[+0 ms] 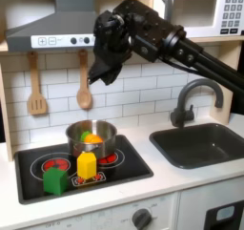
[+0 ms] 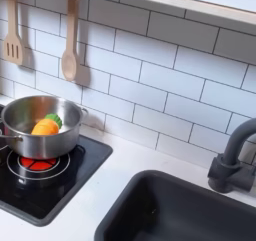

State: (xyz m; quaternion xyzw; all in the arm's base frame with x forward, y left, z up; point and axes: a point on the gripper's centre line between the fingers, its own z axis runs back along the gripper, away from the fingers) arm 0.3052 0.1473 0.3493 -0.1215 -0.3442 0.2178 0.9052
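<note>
We are hanging our gripper [image 1: 103, 70] high above the steel pot [image 1: 91, 138] on the stove [image 1: 133, 163]; we cannot tell its finger spread. Microwave [image 1: 202, 10] keypad writing is blurring but still readable.

Pot [image 1: 92, 135]: polished metal, shiny. Hob [image 1: 133, 162]: glossy black. Yellow block [image 1: 87, 165], green block [image 1: 55, 179]: smooth plastic. Spoon [image 2: 69, 47], spatula [image 2: 13, 33]: matt wood. Tiles [image 2: 150, 65]: glossy white. Tap [image 2: 233, 160], sink [image 2: 170, 210]: matt dark grey. Gripper [image 1: 101, 54]: matt black plastic.
</note>
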